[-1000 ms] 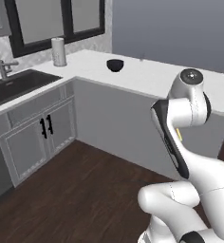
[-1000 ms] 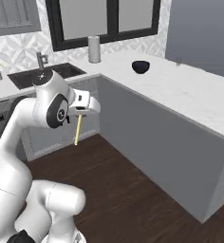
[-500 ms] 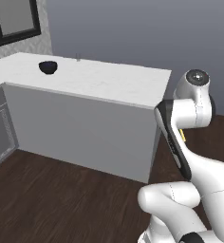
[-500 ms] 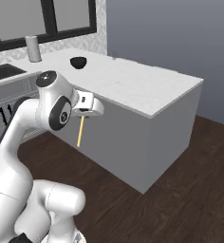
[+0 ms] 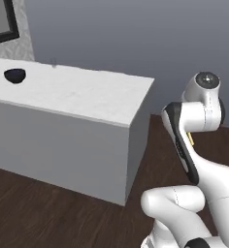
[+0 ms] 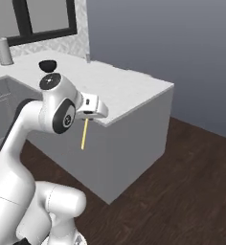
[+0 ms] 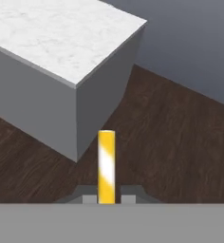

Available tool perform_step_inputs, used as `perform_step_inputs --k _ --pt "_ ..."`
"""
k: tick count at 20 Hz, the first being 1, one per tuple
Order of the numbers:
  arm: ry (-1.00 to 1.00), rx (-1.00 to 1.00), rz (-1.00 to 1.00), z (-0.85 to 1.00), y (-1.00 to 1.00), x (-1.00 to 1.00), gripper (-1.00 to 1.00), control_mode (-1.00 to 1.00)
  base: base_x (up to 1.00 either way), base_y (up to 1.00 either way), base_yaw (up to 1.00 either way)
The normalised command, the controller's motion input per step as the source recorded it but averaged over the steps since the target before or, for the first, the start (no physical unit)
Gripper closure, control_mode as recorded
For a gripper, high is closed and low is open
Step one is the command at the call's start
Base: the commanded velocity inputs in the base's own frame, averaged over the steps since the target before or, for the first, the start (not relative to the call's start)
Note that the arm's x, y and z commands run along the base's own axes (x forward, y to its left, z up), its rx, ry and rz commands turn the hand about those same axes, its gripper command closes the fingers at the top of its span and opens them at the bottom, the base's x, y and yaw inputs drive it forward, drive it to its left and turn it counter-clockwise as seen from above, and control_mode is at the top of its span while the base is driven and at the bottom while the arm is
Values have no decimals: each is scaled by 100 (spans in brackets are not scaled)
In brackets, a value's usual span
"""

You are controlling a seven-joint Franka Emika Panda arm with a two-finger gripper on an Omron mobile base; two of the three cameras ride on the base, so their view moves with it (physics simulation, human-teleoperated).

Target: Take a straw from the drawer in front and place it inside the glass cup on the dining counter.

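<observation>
My gripper point(image 6: 87, 117) is shut on the straw point(image 6: 84, 134), a thin yellow stick that hangs straight down from the fingers. In the hand view the straw point(image 7: 106, 165) rises between the two tips of the gripper point(image 7: 107, 197). A sliver of the straw point(image 5: 190, 139) shows behind the arm in the left base view. The dining counter point(image 6: 134, 88) is a white marble slab with a grey base, and its end corner point(image 7: 76, 85) lies just beyond the straw. The glass cup point(image 6: 88, 58) stands small and clear at the counter's far edge point(image 5: 54, 62). The drawer is out of view.
A dark bowl point(image 5: 14, 75) sits on the counter towards its left end point(image 6: 48, 64). A tall paper-towel roll point(image 6: 5, 51) stands under the window. Dark wood floor point(image 6: 182, 182) spreads to the right of the counter's end, with a grey wall behind.
The whole picture has swung as the base turned: sink and cabinets have slid off to the left, and the counter's end corner is now in the middle. The straw stays in my shut gripper.
</observation>
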Motion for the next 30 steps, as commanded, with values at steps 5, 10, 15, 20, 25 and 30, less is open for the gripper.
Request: perform_step_inputs --k 5,10,15,20,25,30 --pt "0 0 0 0 0 0 100 100 62 -100 21" --pt "0 0 0 0 0 0 100 100 54 -100 29" --pt "0 0 0 0 0 0 100 100 52 -100 38" --pt "0 0 0 0 0 0 100 100 51 -99 41" --pt "0 0 0 0 0 0 100 100 48 -100 40" --pt "0 0 0 0 0 0 100 100 43 -100 40"
